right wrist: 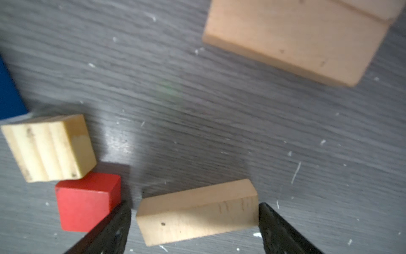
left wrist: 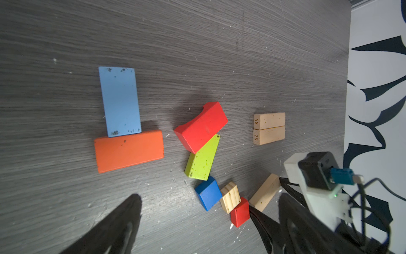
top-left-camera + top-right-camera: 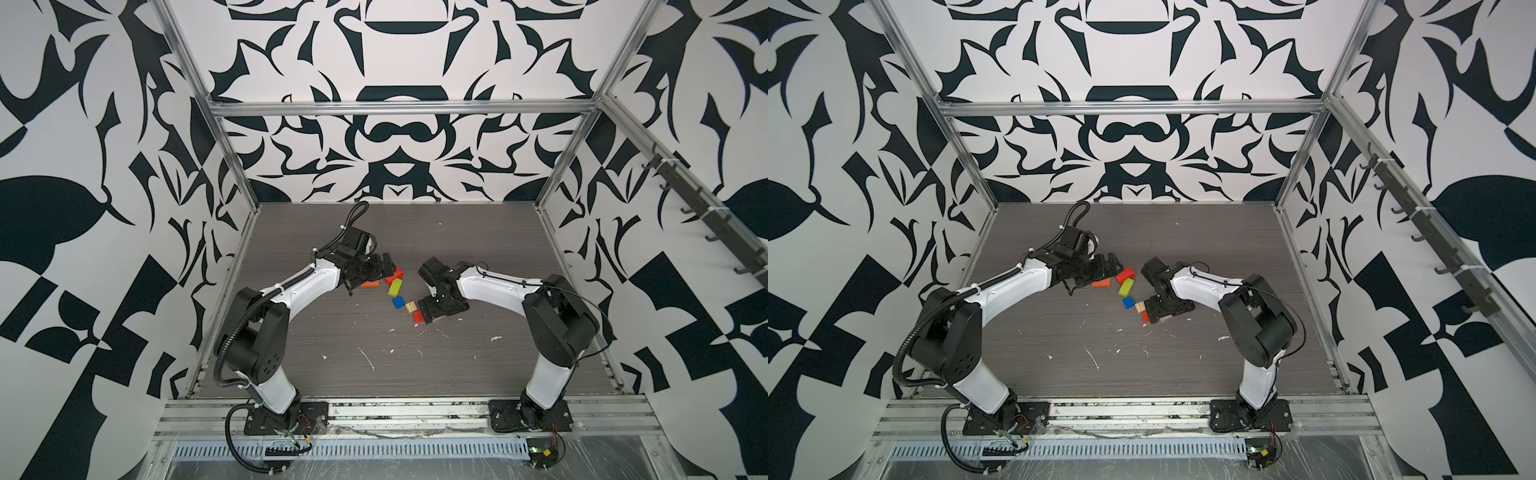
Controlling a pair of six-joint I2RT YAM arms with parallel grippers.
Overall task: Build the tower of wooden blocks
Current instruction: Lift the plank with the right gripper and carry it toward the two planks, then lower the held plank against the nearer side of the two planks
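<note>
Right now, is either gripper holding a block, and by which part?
Nothing is held. The left gripper hangs open, empty; the right gripper stands open around the ends of a tan block.

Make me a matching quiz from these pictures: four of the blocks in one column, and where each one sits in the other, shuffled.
1. light blue plank
2. red arch block
3. small tan plank
4. blue cube

A. between the right hand's open fingers
B. one end against the orange plank
C. beside the striped tan cube
D. overlapping the lime green block

Pairs: 1-B, 2-D, 3-A, 4-C
</note>
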